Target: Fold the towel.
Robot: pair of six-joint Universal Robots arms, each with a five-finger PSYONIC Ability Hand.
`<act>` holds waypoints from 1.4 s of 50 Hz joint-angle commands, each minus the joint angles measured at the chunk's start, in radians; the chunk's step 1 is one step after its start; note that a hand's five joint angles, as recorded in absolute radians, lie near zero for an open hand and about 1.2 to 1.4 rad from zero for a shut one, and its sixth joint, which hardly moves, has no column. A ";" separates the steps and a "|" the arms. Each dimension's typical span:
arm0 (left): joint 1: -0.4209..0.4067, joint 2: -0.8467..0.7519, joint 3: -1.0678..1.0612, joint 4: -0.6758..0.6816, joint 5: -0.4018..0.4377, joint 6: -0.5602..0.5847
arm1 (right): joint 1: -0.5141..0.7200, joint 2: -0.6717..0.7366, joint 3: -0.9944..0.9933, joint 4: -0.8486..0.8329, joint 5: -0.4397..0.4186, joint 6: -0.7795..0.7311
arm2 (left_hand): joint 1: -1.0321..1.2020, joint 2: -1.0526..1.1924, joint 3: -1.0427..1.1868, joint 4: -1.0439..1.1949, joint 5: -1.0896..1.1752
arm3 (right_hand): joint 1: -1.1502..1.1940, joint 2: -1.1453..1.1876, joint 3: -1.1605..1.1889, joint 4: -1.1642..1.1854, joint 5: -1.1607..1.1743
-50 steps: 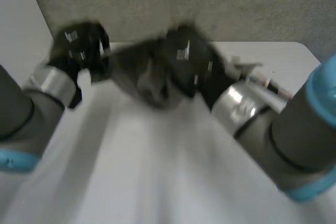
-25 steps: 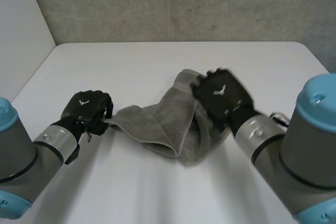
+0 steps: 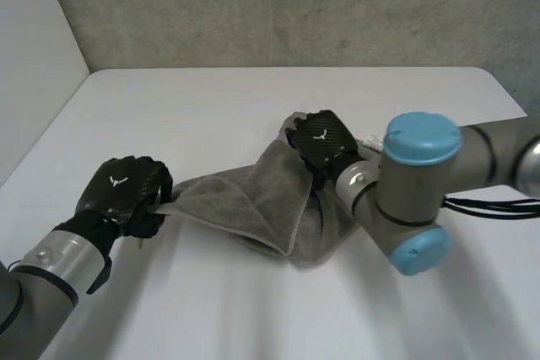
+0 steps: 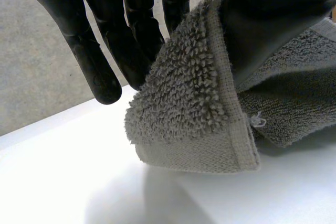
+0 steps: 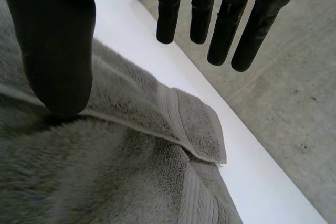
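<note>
1. Towel (image 3: 245,204): one item, grey terry. It lies crumpled and partly doubled over at the middle of the white surface (image 3: 211,103), with a folded edge on the near side.
2. Left robot hand (image 3: 122,196): at the towel's left corner. Its wrist view shows the hemmed corner clamped between the thumb and the fingers (image 4: 92,56) behind it (the corner is held just clear of the surface, with a shadow beneath).
3. Right robot hand (image 3: 322,142): at the towel's far right end, over the bunched cloth. In its wrist view the fingers (image 5: 224,30) are straight, spread away from the thumb (image 5: 55,51) and closed on nothing. The thumb tip is down at the pile; whether it touches cannot be told.
4. Right arm (image 3: 422,145): grey with light-blue caps. It lies across the right side of the surface and covers the towel's right edge.
</note>
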 commanded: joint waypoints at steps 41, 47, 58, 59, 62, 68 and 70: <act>0.071 -0.002 0.012 0.009 0.000 0.000 | -0.010 0.284 -0.330 -0.057 -0.019 -0.174 | 0.094 0.040 0.045 0.032 0.087 | 0.938 0.945 0.938 0.936 0.925; 0.106 -0.009 0.078 0.010 0.002 -0.002 | -0.031 0.155 -0.337 -0.057 -0.028 -0.056 | 0.094 0.040 0.045 0.032 0.087 | 0.938 0.945 0.938 0.936 0.925; 0.060 -0.190 0.662 -0.007 -0.054 -0.031 | -0.188 -0.129 -0.563 -0.057 0.119 0.153 | 0.094 0.040 0.045 0.032 0.087 | 0.938 0.945 0.938 0.936 0.925; 0.039 -0.212 0.773 -0.013 -0.082 -0.049 | -0.209 -0.170 -0.573 -0.060 0.166 0.168 | 0.094 0.040 0.045 0.032 0.087 | 0.938 0.945 0.938 0.936 0.925; 0.011 -0.233 0.950 -0.026 -0.153 -0.106 | -0.231 -0.237 -0.564 -0.066 0.205 0.200 | 0.094 0.040 0.045 0.032 0.087 | 0.938 0.945 0.938 0.936 0.925; -0.006 -0.210 0.994 -0.065 -0.199 -0.227 | -0.245 -0.334 -0.366 -0.054 0.103 0.221 | 0.094 0.040 0.045 0.032 0.087 | 0.938 0.945 0.938 0.936 0.925; -0.006 -0.189 0.942 -0.079 -0.199 -0.242 | -0.248 -0.383 -0.279 -0.048 0.049 0.219 | 0.094 0.040 0.045 0.032 0.087 | 0.938 0.945 0.938 0.936 0.925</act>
